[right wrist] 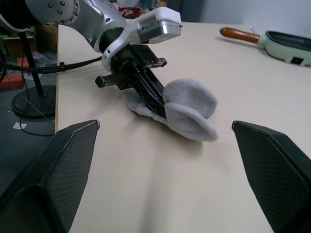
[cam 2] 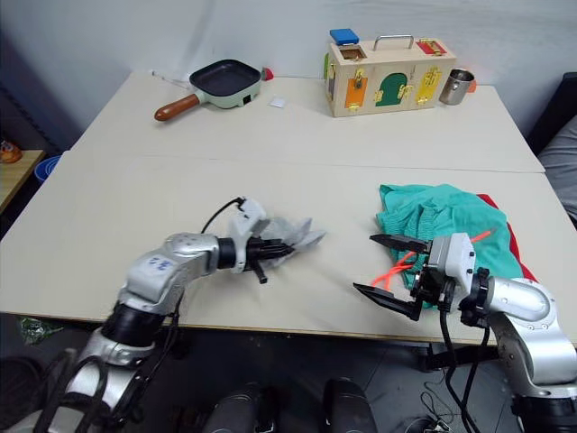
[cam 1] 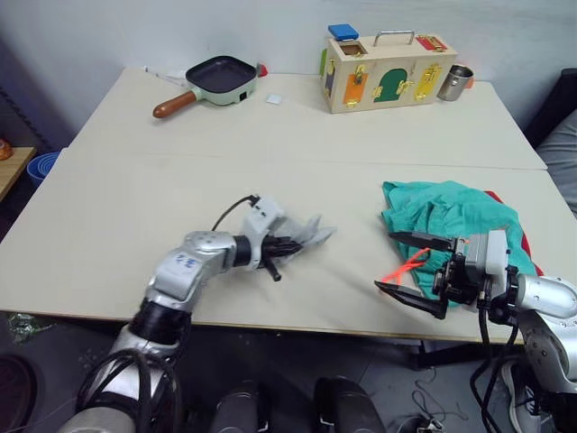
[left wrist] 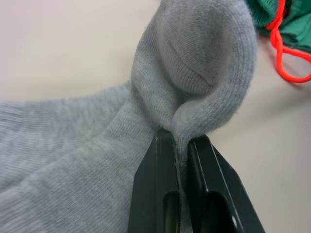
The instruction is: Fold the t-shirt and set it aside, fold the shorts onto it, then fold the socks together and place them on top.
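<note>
The light grey socks point(cam 1: 315, 234) lie bunched near the middle of the front table, and my left gripper point(cam 1: 300, 244) is shut on them. In the left wrist view the black fingers point(left wrist: 155, 194) pinch a fold of the sock knit point(left wrist: 194, 63). To the right, the teal shorts point(cam 1: 451, 216) lie crumpled on the red t-shirt point(cam 1: 526, 248), which shows just a strip at the far right. The orange drawstring point(cam 1: 407, 265) trails off the shorts. My right gripper point(cam 1: 386, 262) hovers open just left of the shorts, pointing toward the socks point(right wrist: 189, 109).
A green frying pan point(cam 1: 219, 77) with a wooden handle, a wooden latch box point(cam 1: 388, 72) and a metal cup point(cam 1: 455, 83) stand on the rear table. The front table point(cam 1: 108, 234) has wide bare room at left. A blue tub point(cam 1: 41, 167) sits on the floor at far left.
</note>
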`<state>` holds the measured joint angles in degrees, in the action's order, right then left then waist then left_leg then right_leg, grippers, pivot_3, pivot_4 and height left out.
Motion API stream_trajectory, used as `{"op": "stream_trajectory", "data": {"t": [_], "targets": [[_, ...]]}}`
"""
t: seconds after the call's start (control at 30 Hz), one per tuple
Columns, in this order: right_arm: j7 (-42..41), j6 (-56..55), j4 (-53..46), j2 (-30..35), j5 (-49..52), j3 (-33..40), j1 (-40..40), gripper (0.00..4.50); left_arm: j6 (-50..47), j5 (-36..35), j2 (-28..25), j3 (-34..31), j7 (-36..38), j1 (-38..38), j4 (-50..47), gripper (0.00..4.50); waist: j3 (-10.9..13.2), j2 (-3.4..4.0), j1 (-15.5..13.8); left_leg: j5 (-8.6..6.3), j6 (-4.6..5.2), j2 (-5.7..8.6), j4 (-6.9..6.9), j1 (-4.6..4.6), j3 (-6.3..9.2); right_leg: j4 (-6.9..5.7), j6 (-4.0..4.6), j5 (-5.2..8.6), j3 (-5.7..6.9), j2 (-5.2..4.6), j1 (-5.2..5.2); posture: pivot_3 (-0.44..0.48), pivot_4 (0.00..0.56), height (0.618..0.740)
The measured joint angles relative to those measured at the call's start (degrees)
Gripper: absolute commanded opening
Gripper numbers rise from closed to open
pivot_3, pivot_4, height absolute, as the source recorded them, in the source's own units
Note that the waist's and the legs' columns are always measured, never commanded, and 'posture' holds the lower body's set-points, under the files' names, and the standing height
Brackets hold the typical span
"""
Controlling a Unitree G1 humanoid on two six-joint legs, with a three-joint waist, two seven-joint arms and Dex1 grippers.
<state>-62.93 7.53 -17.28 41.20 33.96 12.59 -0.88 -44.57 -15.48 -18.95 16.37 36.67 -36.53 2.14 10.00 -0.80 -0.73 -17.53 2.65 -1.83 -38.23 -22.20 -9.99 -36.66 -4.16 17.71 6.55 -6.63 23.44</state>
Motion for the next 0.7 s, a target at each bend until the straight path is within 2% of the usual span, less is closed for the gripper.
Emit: {"op": "stream_trajectory", "data": {"t": [0.1, 0.3, 0.37, 0.47, 0.53, 0.6, 0.7], "targets": [[1.53, 0.36, -1.87, -0.01, 0.02, 1.06, 2.38, 4.50, 0.52, 0.39, 2.02, 0.89, 0.28, -0.38, 1.15, 0.02, 0.01, -0.01, -0.13, 0.01, 0.01, -0.02, 0.00, -0.01, 0.04, 0.02, 0.00, 0.00, 0.02, -0.02, -0.01, 0.000, 0.150, 0.740], [5.15, 2.28, -6.08, -0.92, 0.49, 1.38, 6.77, 4.50, -1.04, -1.57, 1.91, -0.07, 3.08, 1.51, -1.97, 1.79, 0.01, -0.01, -0.17, 0.01, 0.02, -0.03, -0.01, -0.01, 0.05, 0.02, 0.00, 0.00, 0.01, -0.04, -0.01, 0.000, 0.150, 0.740], [6.04, 3.14, -6.96, -0.94, 0.82, 1.41, 7.27, 4.50, -0.34, -2.57, -0.41, -0.54, 5.64, 2.44, -4.39, 2.40, 0.01, -0.01, 0.00, 0.02, 0.01, -0.04, -0.01, -0.01, 0.05, 0.02, 0.01, 0.00, 0.00, -0.04, -0.01, 0.000, 0.150, 0.740], [6.96, 4.19, -7.39, -0.95, 1.30, 1.42, 7.38, 4.50, 2.91, -3.11, -6.81, -2.35, 10.86, 2.96, -6.78, 3.31, 0.01, 0.00, 0.44, 0.04, -0.03, -0.07, 0.02, 0.00, 0.07, 0.02, 0.03, 0.02, 0.01, -0.04, -0.01, 0.000, 0.150, 0.740], [7.36, 4.74, -7.39, -0.95, 1.27, 1.35, 7.28, 4.50, 3.84, -4.95, -10.08, -4.96, 15.02, 2.98, -7.10, 3.31, 0.01, 0.01, 0.63, 0.04, -0.03, -0.06, 0.02, 0.00, 0.07, 0.02, 0.04, 0.02, 0.02, -0.04, -0.01, 0.000, 0.150, 0.740], [7.90, 5.18, -7.40, -0.95, 0.61, 0.63, 6.18, 4.50, 4.26, -9.74, -11.32, -9.16, 20.00, 2.44, -4.94, 3.31, 0.01, 0.01, 0.72, 0.04, -0.03, -0.06, 0.00, -0.01, 0.07, 0.02, 0.04, 0.02, 0.02, -0.05, -0.02, 0.000, 0.150, 0.740], [9.40, 5.79, -7.60, -0.94, -2.38, -2.89, 4.47, 4.50, 11.92, -8.84, -14.09, -13.23, 23.04, -2.29, 6.66, 3.31, 0.01, 0.00, 0.68, 0.08, -0.02, -0.04, -0.02, -0.02, 0.10, 0.02, 0.04, 0.02, 0.09, -0.05, -0.01, 0.000, 0.150, 0.740]]}}
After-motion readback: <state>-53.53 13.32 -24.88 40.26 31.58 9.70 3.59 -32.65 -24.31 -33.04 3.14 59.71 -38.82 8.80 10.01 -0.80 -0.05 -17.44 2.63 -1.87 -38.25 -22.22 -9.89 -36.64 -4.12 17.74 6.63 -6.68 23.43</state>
